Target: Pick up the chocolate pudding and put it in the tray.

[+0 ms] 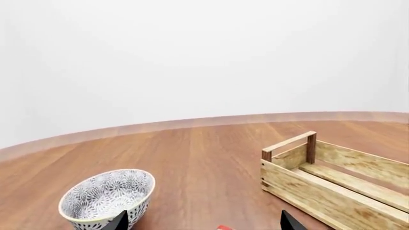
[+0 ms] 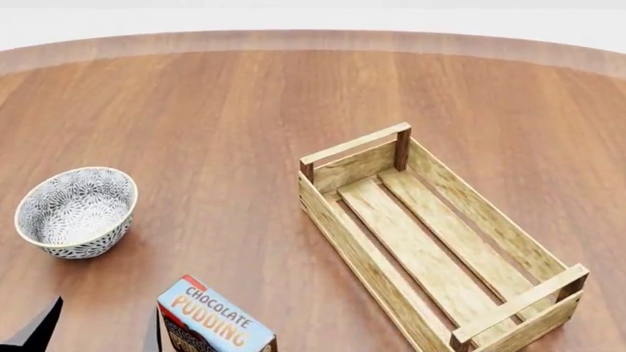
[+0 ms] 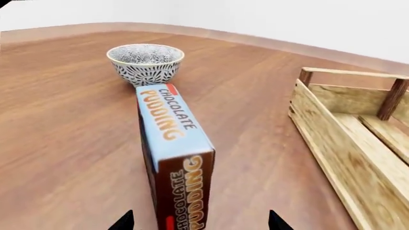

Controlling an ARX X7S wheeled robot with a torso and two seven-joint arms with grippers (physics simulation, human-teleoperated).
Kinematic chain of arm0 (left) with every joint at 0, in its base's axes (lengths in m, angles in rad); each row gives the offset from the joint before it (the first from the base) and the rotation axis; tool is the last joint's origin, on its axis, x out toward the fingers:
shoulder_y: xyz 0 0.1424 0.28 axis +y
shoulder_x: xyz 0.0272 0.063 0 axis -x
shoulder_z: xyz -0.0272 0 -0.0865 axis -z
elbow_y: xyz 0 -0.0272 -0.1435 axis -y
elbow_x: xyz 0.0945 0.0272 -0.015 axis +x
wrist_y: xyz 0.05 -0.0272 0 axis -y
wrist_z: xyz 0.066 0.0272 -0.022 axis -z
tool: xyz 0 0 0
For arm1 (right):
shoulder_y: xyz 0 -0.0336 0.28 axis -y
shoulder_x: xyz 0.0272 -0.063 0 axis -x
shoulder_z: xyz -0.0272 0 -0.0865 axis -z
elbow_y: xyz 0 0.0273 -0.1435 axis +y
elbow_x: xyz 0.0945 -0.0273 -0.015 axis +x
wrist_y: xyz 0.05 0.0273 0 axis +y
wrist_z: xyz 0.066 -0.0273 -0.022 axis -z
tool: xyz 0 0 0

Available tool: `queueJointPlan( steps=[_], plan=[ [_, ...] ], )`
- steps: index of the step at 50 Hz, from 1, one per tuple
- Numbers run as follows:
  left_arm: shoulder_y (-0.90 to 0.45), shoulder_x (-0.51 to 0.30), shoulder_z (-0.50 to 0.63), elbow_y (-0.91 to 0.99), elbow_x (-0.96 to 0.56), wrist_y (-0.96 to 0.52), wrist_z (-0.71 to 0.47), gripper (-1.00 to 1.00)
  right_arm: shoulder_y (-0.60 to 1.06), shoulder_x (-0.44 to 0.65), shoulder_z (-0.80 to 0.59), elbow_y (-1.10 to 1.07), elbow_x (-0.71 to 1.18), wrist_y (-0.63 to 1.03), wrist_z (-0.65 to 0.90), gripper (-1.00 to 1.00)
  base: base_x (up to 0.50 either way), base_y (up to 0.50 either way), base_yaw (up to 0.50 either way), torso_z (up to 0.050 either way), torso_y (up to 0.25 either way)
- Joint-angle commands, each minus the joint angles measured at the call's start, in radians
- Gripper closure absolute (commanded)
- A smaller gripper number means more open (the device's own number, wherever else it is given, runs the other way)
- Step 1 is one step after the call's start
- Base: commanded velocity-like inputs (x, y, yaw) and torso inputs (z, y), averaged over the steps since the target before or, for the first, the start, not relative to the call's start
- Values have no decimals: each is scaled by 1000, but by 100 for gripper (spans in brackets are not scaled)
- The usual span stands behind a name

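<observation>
Head view: chocolate pudding [image 2: 217, 321] is standing on the tabletop [image 2: 245, 110] between bowl [image 2: 76, 211] and tray [image 2: 430, 238], outside it. Right tool [image 3: 199, 221] is spread wide, ungripped; left tool [image 1: 201, 221] likewise, both empty.

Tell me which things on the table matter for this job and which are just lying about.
For the job:
chocolate pudding carton, standing on the table
wooden slatted tray, nothing inside it

Lying about:
patterned bowl, set apart from both
</observation>
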Motion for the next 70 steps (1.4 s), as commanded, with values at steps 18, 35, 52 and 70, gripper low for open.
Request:
queueJointPlan(
  steps=[18,35,52,70],
  plan=[
    [-5,-18,21,10,-11,-7,-16,-100,115,-36,-63,89,-48,30,0,-100,0,0,0,0,0],
    [-2,-20,65,-1,6,3,-23,-100,186,-124,-76,339,-26,-128,-15,-100,0,0,0,0,0],
    [-5,-26,84,-7,5,8,-32,-100,215,-135,-81,427,-10,-173,-16,-100,0,0,0,0,0],
    [0,-37,82,-29,-10,32,-41,-100,278,-179,-104,588,-2,-256,-26,-100,0,0,0,0,0]
  ],
)
